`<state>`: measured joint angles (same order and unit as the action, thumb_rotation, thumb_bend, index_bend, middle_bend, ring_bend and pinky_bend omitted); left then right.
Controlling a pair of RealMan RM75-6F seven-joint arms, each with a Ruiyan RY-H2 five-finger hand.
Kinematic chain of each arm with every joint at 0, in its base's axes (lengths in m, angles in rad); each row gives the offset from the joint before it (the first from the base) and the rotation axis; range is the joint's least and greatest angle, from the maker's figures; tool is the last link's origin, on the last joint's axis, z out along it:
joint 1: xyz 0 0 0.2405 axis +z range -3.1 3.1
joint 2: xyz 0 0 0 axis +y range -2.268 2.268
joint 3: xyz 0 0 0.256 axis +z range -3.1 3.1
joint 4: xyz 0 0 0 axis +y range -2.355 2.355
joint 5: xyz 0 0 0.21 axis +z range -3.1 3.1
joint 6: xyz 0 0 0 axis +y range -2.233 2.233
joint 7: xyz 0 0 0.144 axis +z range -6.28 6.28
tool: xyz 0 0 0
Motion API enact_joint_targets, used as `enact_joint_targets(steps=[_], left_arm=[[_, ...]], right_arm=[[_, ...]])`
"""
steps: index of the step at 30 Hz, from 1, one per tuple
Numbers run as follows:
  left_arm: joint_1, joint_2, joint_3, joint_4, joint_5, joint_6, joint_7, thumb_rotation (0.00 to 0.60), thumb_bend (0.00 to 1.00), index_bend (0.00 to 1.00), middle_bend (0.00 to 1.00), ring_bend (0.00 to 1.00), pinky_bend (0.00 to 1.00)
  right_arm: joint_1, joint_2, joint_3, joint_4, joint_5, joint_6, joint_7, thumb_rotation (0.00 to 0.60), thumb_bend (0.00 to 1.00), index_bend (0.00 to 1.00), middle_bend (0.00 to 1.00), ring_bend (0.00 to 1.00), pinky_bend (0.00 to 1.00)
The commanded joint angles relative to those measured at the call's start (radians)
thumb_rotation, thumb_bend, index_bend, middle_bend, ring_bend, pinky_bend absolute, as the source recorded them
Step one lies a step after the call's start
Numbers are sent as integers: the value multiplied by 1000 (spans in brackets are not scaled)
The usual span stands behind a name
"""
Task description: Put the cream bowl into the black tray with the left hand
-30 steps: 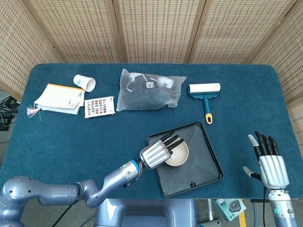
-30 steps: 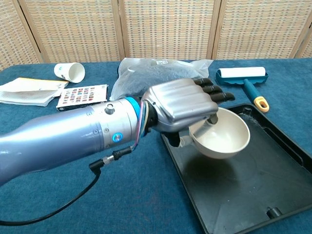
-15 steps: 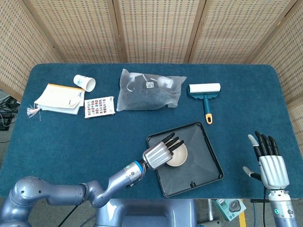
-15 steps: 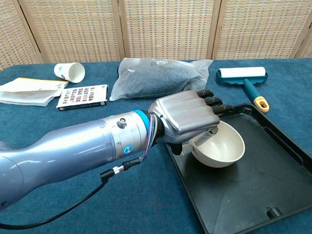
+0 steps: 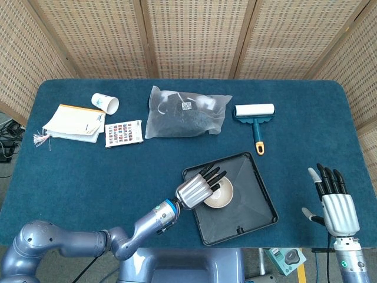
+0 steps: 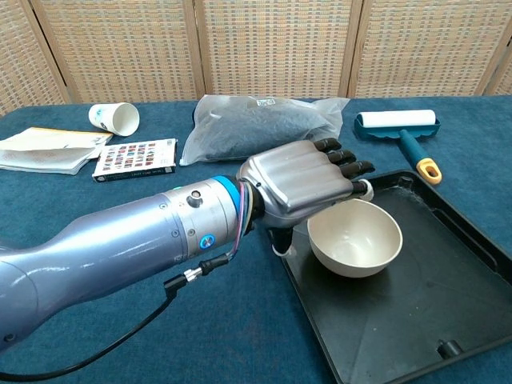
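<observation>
The head view looks steeply down on the whole surface [image 5: 76, 183]; the chest view sits low and close, facing forward. Both share the black tray [image 5: 259, 206] [image 6: 472, 264].

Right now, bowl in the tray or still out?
In. The bowl sits upright on the tray floor, empty, with the left hand just above its rim, no longer gripping it.

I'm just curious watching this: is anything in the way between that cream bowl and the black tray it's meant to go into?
Nothing visible. The cream bowl already sits upright inside the black tray; the left hand hovers just above its rim, fingers spread.
</observation>
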<state>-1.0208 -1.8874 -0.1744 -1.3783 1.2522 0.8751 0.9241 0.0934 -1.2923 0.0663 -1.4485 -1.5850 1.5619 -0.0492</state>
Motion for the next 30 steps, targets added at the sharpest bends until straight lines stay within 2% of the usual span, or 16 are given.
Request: enact_joint_targets(steps=[1,7,11,15,22,30], left_arm=[[15,26,0,-35,12,39,4,600,135,102,0,0,0],[92,110,-13,-174,8,181,7,600,134,81,0,0,0],[177,209,11,-302,5,295,29,600,133,54,0,0,0],[271,323,70,-428,40,413,59,600,128,12,0,0,0],[443,468,181,-547,88,595,13,600,127,0,0,0,0],[637,566,312,-539,165,756,-151,600,125,0,0,0,0]], right_arm=[[-1,1,-1,-2,-2,2,0,600,166,94,0,0,0],[-2,1,0,-4,-8,10,0,600,165,82,0,0,0],[-2,1,0,-5,-11,15,-1,600,166,81,0,0,0],[-3,1,0,-10,-11,16,-3,600,165,81,0,0,0],[-1,-2,-12,-28,-40,23,-33,600,165,81,0,0,0],[-2,-1,-26,-51,-67,28,-59,600,165,81,0,0,0]])
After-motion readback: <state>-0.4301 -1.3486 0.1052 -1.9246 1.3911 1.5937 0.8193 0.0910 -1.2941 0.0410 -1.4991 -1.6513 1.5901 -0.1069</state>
